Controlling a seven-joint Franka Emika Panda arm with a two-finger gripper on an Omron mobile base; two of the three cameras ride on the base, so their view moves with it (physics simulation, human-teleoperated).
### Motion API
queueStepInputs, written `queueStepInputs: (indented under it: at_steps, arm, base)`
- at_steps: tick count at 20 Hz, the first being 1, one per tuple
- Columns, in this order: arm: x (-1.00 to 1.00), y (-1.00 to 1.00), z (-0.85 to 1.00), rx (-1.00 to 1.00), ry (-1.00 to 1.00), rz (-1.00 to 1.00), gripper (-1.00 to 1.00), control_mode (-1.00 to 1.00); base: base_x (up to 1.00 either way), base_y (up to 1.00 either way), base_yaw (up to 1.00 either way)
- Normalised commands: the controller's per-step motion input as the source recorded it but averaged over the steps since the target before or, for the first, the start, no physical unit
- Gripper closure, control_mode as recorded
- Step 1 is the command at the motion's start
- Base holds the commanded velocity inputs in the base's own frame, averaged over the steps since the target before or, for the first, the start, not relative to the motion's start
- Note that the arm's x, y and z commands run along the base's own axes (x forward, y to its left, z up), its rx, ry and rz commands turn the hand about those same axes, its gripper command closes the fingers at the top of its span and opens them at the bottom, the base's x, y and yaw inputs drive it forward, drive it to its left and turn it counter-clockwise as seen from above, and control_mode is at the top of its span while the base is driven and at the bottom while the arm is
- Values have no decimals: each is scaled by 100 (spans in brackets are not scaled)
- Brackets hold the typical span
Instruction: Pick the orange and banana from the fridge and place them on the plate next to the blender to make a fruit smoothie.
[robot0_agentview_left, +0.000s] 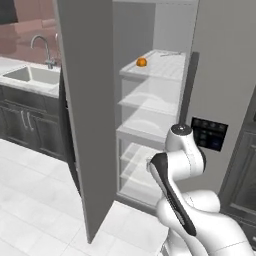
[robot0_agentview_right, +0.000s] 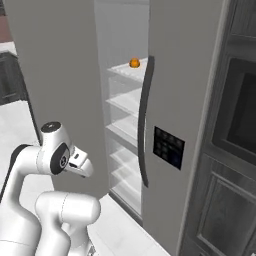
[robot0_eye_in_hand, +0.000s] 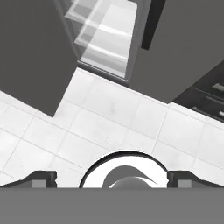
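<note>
Arm folded compactly over the base, in front of the fridge (robot0_agentview_left: 90, 100): upper link rises, elbow bends back, and the wrist turns the hand downward toward the white tiled floor (robot0_eye_in_hand: 109, 122). In the hand view the gripper (robot0_eye_in_hand: 112, 178) looks straight down at the floor tiles, fingertips (robot0_eye_in_hand: 41, 178) set far apart at the frame's lower corners, jaws spread wide, nothing between them.

Fridge left door stands open, swung toward the sink (robot0_agentview_left: 32, 75); right door closed, with dark handle and dispenser panel (robot0_agentview_right: 168, 146). The orange (robot0_agentview_left: 141, 62) sits on the top glass shelf (robot0_agentview_left: 160, 67), near its front left edge, well above and apart from the gripper. Lower shelves appear bare as far as can be made out. Dark oven cabinet (robot0_agentview_right: 235, 120) stands just right of the fridge
</note>
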Motion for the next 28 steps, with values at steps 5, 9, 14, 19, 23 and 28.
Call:
queueStepInputs:
  at_steps: [5, 9, 14, 19, 23, 28]
  arm:
    - [0, 0, 0, 0, 0, 0, -100, 100]
    - [0, 0, 0, 0, 0, 0, -100, 100]
    - [0, 0, 0, 0, 0, 0, -100, 100]
    - [0, 0, 0, 0, 0, 0, -100, 100]
    - [0, 0, 0, 0, 0, 0, -100, 100]
    - [0, 0, 0, 0, 0, 0, -100, 100]
  base:
    - [74, 9, -24]
    - [58, 34, -32]
    - [47, 45, -29]
    - [63, 4, -17]
    - [56, 12, -14]
    - [42, 40, -14]
